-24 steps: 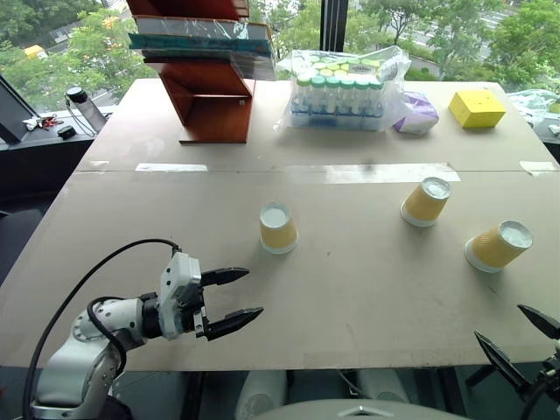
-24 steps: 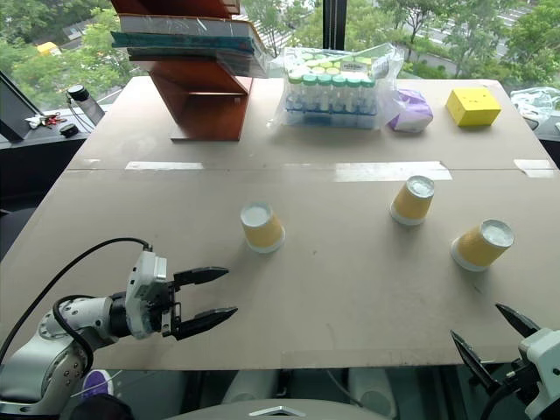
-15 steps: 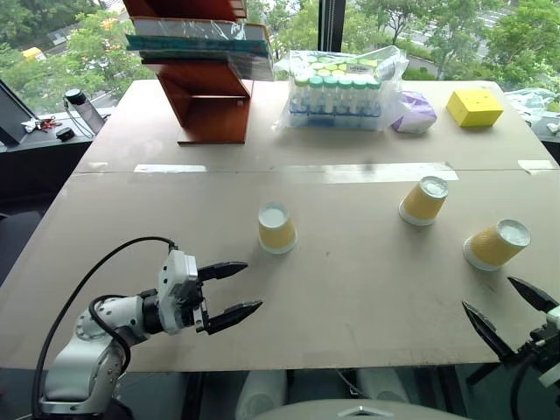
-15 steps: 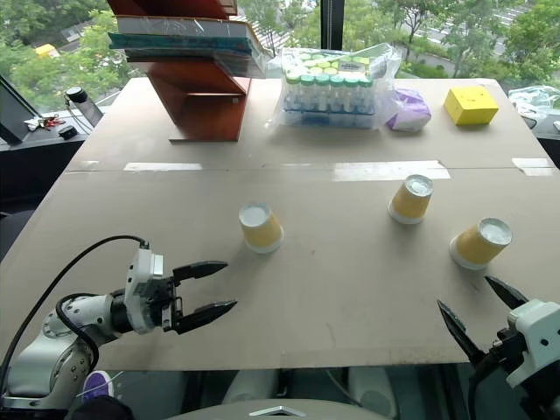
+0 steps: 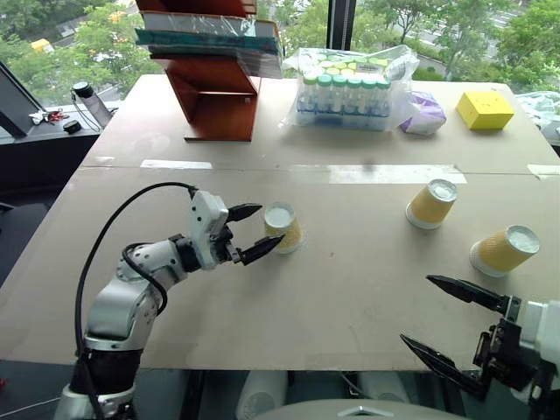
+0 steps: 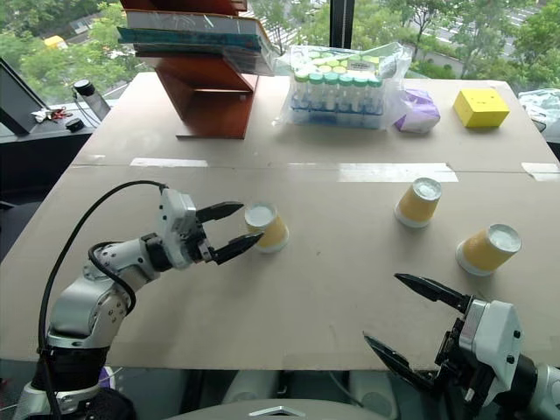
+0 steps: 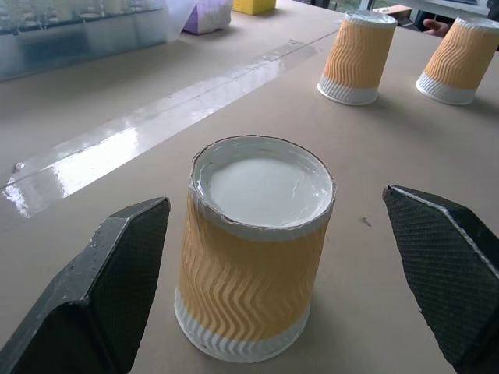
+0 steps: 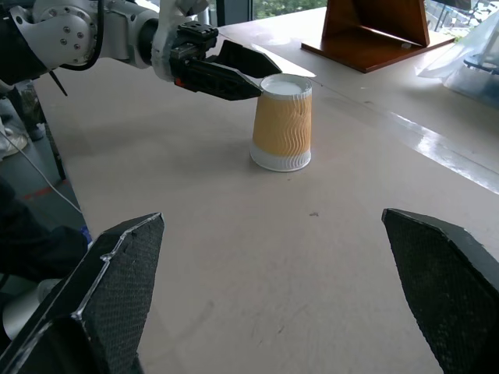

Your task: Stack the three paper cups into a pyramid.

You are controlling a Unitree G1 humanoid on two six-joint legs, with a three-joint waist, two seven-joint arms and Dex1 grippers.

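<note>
At table centre, left gripper (image 5: 254,232), spread, has advanced to flank left cup (image 5: 283,227); right gripper (image 5: 451,324), spread, has risen over near edge.

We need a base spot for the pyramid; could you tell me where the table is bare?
Bare: the stretch between the left cup and the middle cup, and the near strip ahead of the right hand. Crowded: the far edge, with wooden stand, bagged tubes and yellow box.
</note>
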